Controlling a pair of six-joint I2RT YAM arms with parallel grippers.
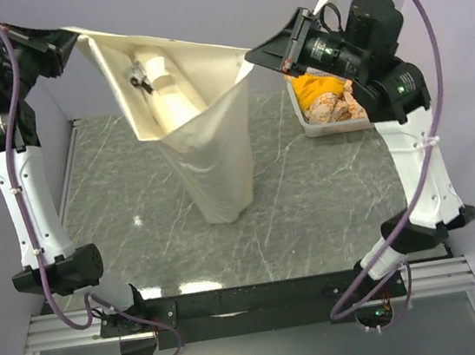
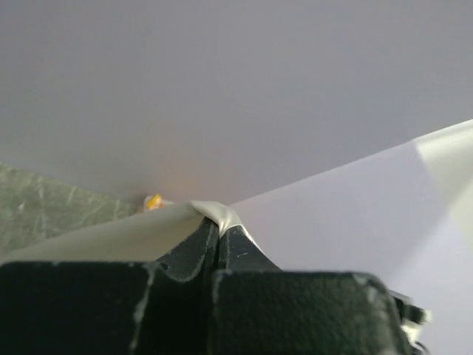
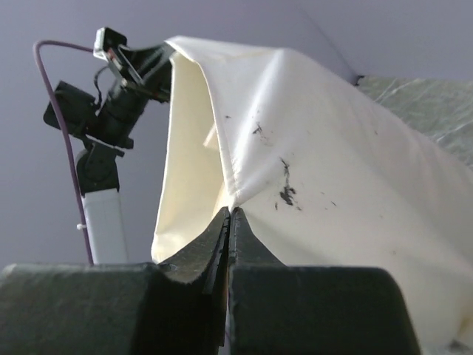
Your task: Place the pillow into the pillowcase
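The cream pillowcase [image 1: 218, 162] hangs upright from both grippers, its mouth stretched open at the top and its bottom end resting on the table. Inside the mouth shows the plump white pillow [image 1: 166, 90], dark print on its upper end, most of it hidden by the sack. My left gripper [image 1: 70, 35] is shut on the left corner of the opening; in the left wrist view the gripper [image 2: 218, 222] pinches a fold of the pillowcase [image 2: 111, 233]. My right gripper [image 1: 250, 56] is shut on the opposite rim; in the right wrist view the gripper [image 3: 229, 211] bites the hem of the pillowcase [image 3: 332, 170].
A white bin [image 1: 311, 124] holding orange and patterned cloth stands at the back right, just under the right wrist. The grey marbled tabletop [image 1: 310, 194] lies around the sack. Lilac walls close in the back and both sides.
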